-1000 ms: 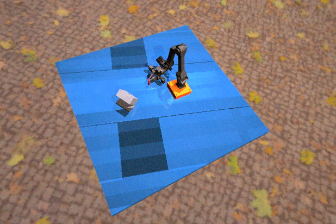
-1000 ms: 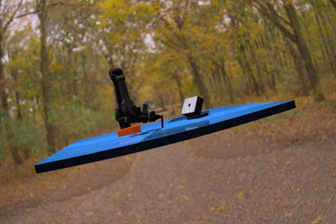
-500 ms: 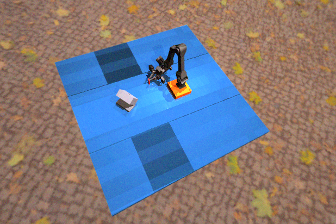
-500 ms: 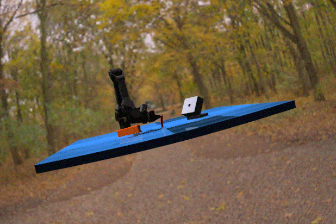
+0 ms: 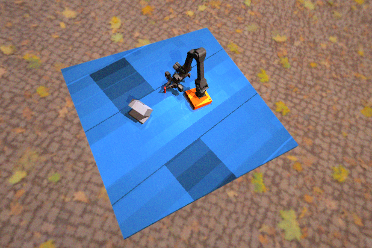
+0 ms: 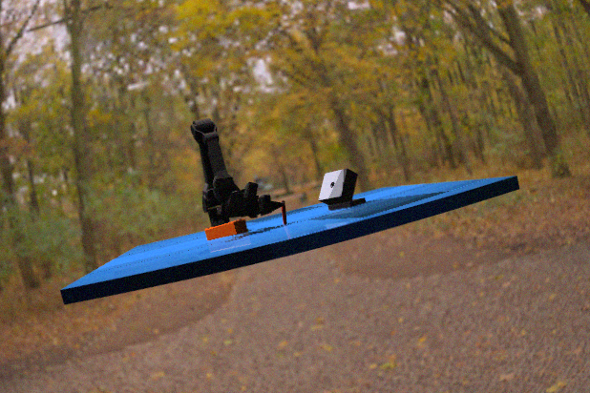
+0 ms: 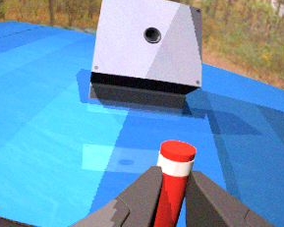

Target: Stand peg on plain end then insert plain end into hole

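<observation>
The red peg (image 5: pixel 165 90) (image 6: pixel 284 217) (image 7: pixel 170 205) stands about upright, with its white band (image 7: pixel 175 166) near the top and its plain end down, at or very close to the table. My gripper (image 5: pixel 165 88) (image 6: pixel 283 205) (image 7: pixel 173 178) is shut on the peg just below the white band, one finger on each side. The fingers hide part of the peg's lower length in the wrist view. The sloped panel (image 5: pixel 141 108) (image 6: pixel 326 191) (image 7: pixel 120 43) stands beyond the peg, its pale face towards me. Its one dark hole (image 6: pixel 332 184) (image 7: pixel 152 34) is empty.
The blue table (image 5: pixel 144 161) (image 6: pixel 382 203) (image 7: pixel 39 117) carries the arm's orange base (image 5: pixel 198 101) (image 6: pixel 221 230) and the panel on its dark foot (image 7: pixel 138 97). Dark shadow patches lie across the table top. The peg stands between the base and the panel, off to one side.
</observation>
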